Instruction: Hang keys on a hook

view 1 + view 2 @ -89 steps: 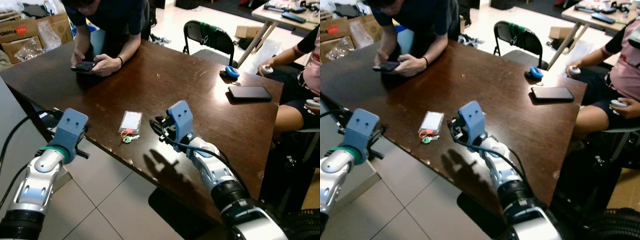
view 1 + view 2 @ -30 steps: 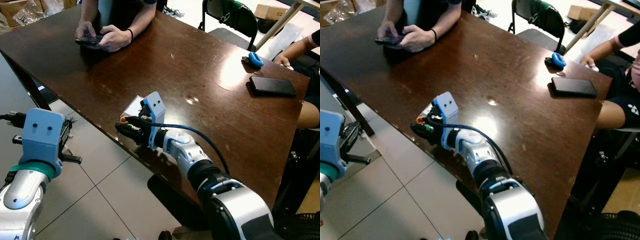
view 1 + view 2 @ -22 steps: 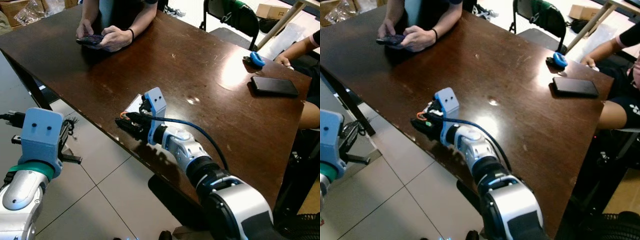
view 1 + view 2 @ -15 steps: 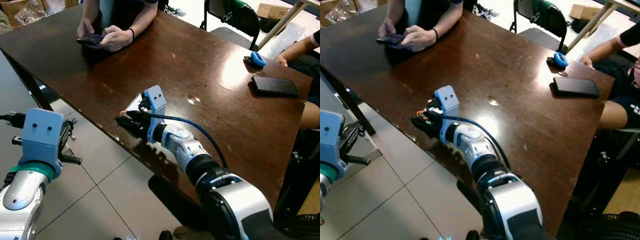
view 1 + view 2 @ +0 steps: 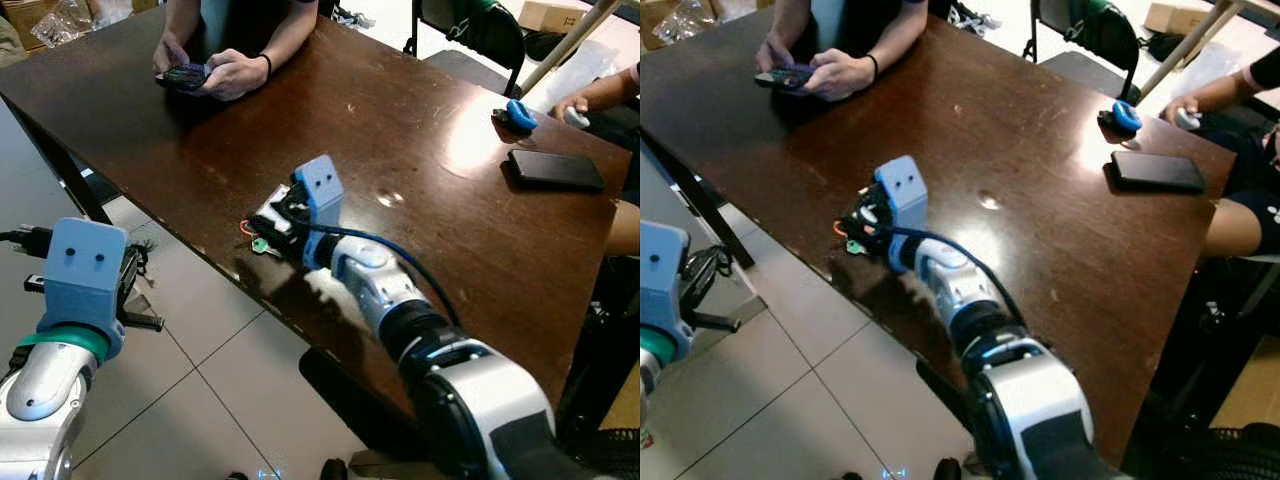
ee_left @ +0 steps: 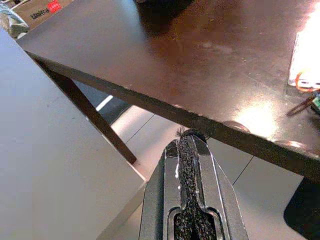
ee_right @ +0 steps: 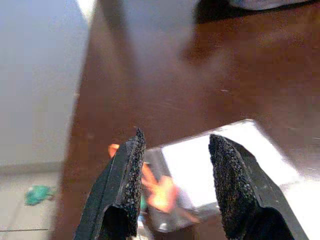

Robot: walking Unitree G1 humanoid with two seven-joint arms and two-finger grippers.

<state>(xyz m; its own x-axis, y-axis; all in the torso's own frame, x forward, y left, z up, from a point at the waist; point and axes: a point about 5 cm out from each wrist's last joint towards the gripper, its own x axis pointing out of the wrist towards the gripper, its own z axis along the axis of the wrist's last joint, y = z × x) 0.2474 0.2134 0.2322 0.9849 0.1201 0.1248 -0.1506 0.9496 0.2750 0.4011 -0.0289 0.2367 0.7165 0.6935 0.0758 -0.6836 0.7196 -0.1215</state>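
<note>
Keys [image 5: 258,243] near the counter [image 5: 420,120] edge.
Right hand [image 7: 175,192] spread above them (poised to pinch); left hand [image 6: 189,145] pressed together, idle.

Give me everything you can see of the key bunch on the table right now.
The keys lie flat near the dark table's front edge: an orange loop, a green-headed key and a clear, card-like tag. The right pincer hovers open over them, fingers straddling the tag; whether they touch is unclear.
</note>
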